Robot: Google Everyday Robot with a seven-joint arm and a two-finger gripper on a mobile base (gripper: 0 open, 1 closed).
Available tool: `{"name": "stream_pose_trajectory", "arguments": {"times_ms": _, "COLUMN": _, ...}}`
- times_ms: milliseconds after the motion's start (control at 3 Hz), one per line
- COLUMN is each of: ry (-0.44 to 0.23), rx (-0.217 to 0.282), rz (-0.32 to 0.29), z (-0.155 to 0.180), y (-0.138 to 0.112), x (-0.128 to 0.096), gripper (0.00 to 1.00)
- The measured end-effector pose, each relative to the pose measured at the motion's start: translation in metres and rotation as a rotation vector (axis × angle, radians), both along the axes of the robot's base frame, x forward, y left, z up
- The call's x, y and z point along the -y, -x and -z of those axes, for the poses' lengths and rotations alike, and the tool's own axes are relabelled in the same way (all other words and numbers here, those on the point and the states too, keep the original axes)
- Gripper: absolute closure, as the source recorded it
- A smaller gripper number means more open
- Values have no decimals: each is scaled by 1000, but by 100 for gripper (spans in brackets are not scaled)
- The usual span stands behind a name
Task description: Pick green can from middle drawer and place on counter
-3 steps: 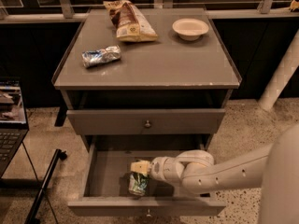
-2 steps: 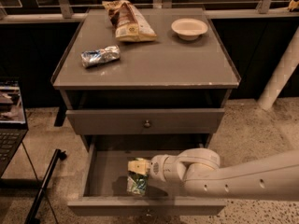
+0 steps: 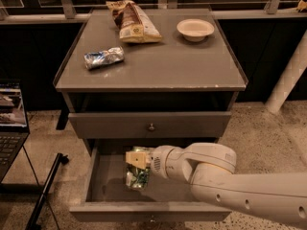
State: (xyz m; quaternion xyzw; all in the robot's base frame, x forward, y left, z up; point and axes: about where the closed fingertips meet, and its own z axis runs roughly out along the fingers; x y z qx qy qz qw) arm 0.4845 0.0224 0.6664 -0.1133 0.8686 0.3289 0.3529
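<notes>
Left of drawer (image 3: 110,213) centre, gripper (image 3: 136,162) meets can (image 3: 137,178); can extends toward front edge; grasp: can held.

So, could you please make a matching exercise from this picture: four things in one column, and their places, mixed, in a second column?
Things:
1. green can
2. bowl
3. foil packet
4. gripper

Places:
A. back right of the counter
B. reaching over the middle drawer, right above the can
C. left side of the counter
D. held above the drawer floor

Pairs: 1-D, 2-A, 3-C, 4-B.
</notes>
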Motion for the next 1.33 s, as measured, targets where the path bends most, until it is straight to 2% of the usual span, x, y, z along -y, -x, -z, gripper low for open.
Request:
{"name": "stream_pose_trajectory", "arguments": {"times_ms": 333, "ry": 0, "rx": 0, "rz": 0, "z": 0, "y": 0, "x": 0, "gripper": 100}}
{"name": "stream_pose_trajectory", "arguments": {"times_ms": 667, "ry": 3, "rx": 89, "rz": -15, "z": -33, "y": -11, "x": -4, "gripper": 100}}
{"name": "stream_pose_trajectory", "arguments": {"times_ms": 1333, "ry": 100, "rx": 375, "rz": 8, "z": -162, "y": -37, "x": -1, "gripper": 100}}
